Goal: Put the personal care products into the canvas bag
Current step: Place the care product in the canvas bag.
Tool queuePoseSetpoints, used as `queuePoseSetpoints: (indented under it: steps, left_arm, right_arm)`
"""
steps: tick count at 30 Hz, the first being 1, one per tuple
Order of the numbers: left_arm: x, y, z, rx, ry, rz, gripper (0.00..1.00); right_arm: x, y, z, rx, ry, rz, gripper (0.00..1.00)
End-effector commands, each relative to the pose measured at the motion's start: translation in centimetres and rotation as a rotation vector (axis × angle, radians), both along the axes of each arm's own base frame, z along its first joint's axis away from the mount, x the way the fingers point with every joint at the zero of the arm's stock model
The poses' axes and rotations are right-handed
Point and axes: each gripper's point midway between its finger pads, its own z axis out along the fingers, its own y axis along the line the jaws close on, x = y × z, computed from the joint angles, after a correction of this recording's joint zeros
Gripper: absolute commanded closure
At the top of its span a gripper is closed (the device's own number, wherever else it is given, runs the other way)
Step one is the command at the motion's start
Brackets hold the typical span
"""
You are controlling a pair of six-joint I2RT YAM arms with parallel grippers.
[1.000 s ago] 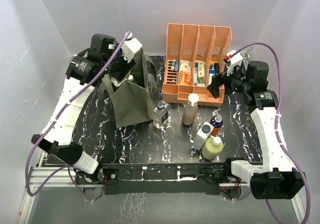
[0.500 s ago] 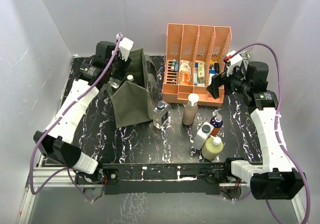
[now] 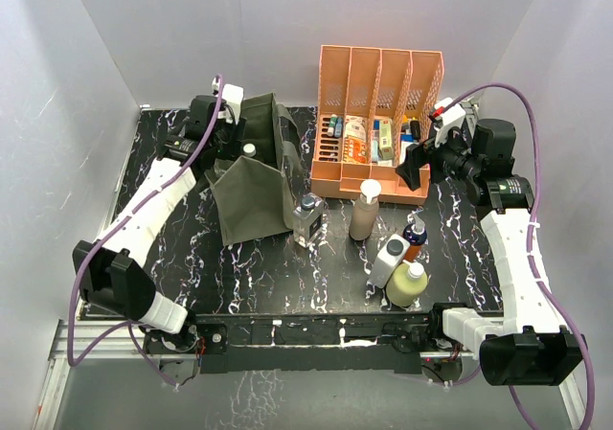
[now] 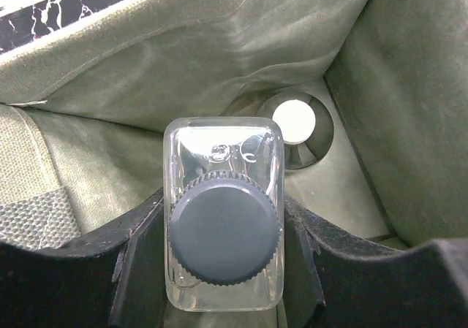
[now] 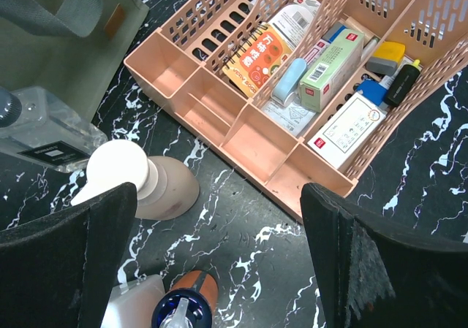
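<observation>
Now the glass bottle point(image 4: 223, 160) clamped in the left gripper point(image 4: 223, 258) is being endangered: dropped, it could strike the white-capped bottle point(image 4: 296, 120) in the bag point(image 4: 146, 65). The right gripper point(image 5: 219, 258) is being held open, empty.

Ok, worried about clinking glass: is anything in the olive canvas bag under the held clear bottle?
Nothing visible directly beneath, but a white-topped bottle stands in the olive canvas bag beside the clear glass dark-capped bottle.
</observation>
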Motion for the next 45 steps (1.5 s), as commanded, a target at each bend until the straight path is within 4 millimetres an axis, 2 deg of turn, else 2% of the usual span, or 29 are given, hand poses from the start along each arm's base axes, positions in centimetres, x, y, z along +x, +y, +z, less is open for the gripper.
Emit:
queuePoseSetpoints:
  steps: [1,12,18,26,36,42,45]
  left_arm:
    - [2.0,0.1,7.3,-0.094,-0.259,0.056,1.0]
    - [3.8,-1.5,6.1,-0.143,-0.22,0.051,1.0]
    - [4.3,-1.8,6.8,-0.184,-0.22,0.078,1.0]
    - [3.9,-1.6,3.8,-0.243,-0.163,0.164,1.0]
    - [3.1,-2.7,2.3,-0.27,-0.138,0.142,1.0]
    - [3.5,-2.7,0.4,-0.248,-0.117,0.147,1.0]
    - [3.8,-3.1,0.2,-0.261,-0.129,0.13,1.0]
  right_arm:
    - [0.4,0.2,1.9,0.017,-0.078,0.009,0.01]
    - [0.4,0.3,1.5,0.019,-0.076,0.012,0.01]
    - [0.3,0.2,1.5,0.017,-0.079,0.008,0.01]
    - [0.4,0.3,1.3,0.02,-0.073,0.012,0.01]
    - [0.6,0.3,1.3,0.021,-0.068,0.01,0.01]
    - [0.4,0.3,1.4,0.02,-0.071,0.01,0.01]
    - [0.3,0.2,1.4,0.017,-0.077,0.006,0.01]
